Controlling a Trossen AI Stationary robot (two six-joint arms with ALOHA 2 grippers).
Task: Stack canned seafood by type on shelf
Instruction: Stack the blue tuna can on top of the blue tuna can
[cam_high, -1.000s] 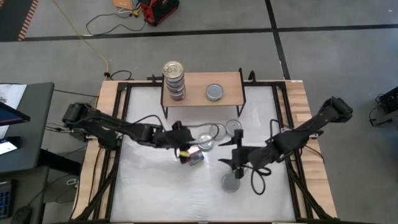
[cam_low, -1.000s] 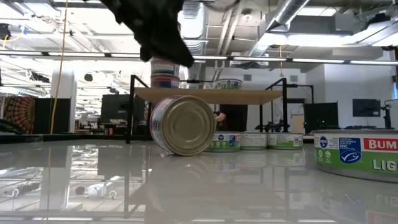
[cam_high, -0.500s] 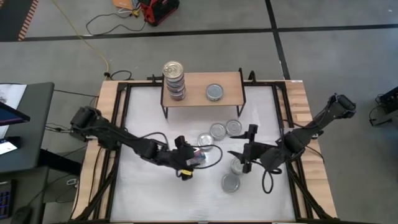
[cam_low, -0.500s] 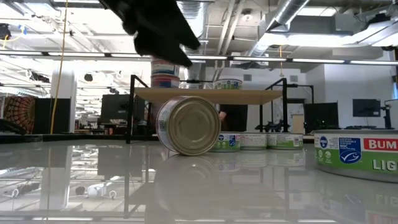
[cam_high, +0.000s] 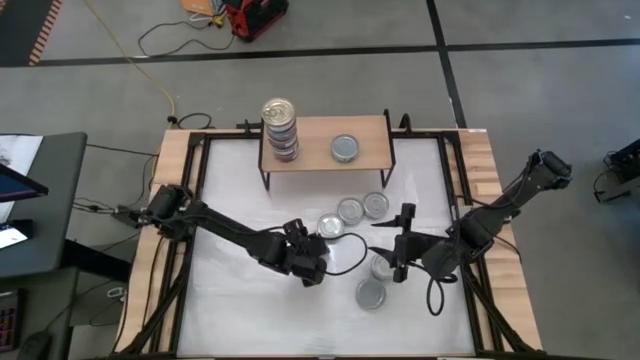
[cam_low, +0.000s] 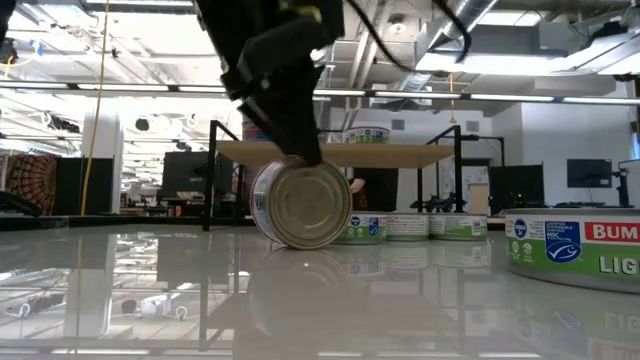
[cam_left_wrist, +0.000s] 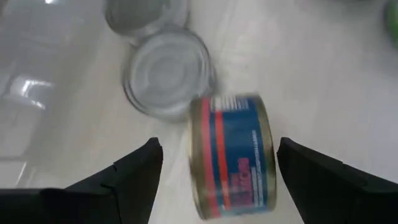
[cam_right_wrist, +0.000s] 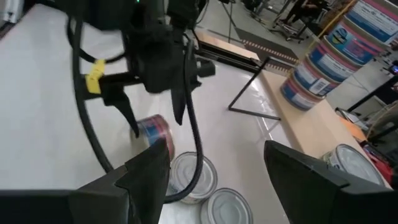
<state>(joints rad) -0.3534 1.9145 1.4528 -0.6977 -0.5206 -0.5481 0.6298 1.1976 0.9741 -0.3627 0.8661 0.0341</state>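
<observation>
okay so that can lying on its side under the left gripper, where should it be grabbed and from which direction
Grip the tipped can across its two flat ends, lid and base, coming straight down from above. It rests on its curved, labelled wall, so it could roll, and its ends face sideways. The left gripper is open above it, one finger on each side.

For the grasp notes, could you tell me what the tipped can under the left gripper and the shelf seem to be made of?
Tipped can: apparently metal, with a dull gold end showing pressed rings, and a glossy blue and red label around its side. Shelf: pale matte board, probably wood, on thin black legs that look like metal. The left gripper is open, with the can between its fingers.
</observation>
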